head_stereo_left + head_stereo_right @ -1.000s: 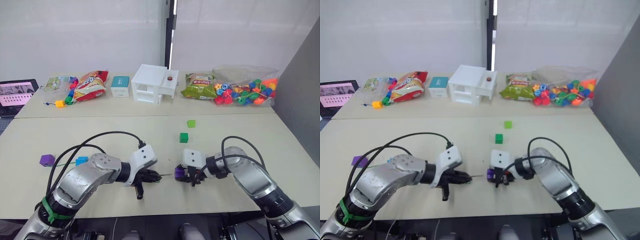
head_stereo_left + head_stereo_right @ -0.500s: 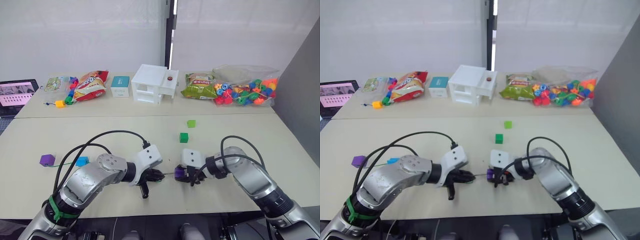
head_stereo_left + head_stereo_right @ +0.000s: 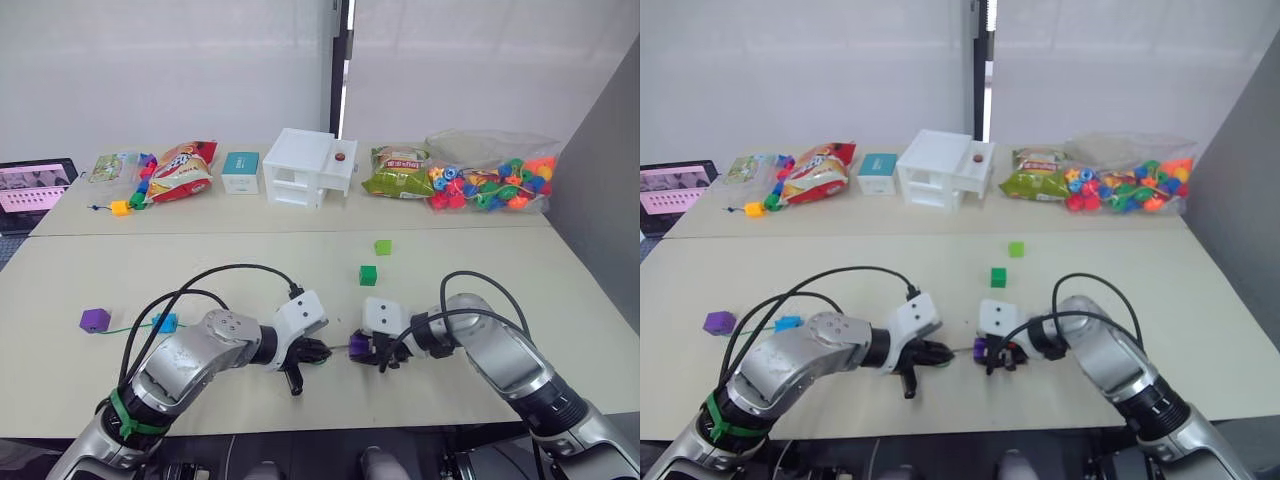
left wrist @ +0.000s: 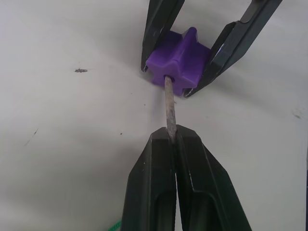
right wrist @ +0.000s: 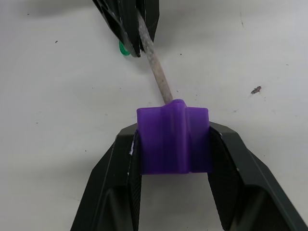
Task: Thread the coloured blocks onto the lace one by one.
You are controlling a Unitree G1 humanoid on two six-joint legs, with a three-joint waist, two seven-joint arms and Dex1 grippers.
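Left gripper pressed together on the stiff grey needle-like tip of the thin green lace. Since a second ago it has closed the gap toward the right gripper, which pinches a small purple plastic star-shaped bead low over the pale table. The tip now meets the hole in the bead's near face; before, open table lay between them. Judged: insertion of this block is beginning, not yet through.

Left forearm has swung inward, wrist level, fingers pointing toward the right gripper. Right arm unchanged, elbow bent, its fingers clamping the bead's two sides.

The lace trails away to the robot's left toward the blue cube and a purple cube. The dark green cube and light green cube sit farther out, untouched, well apart from both grippers.
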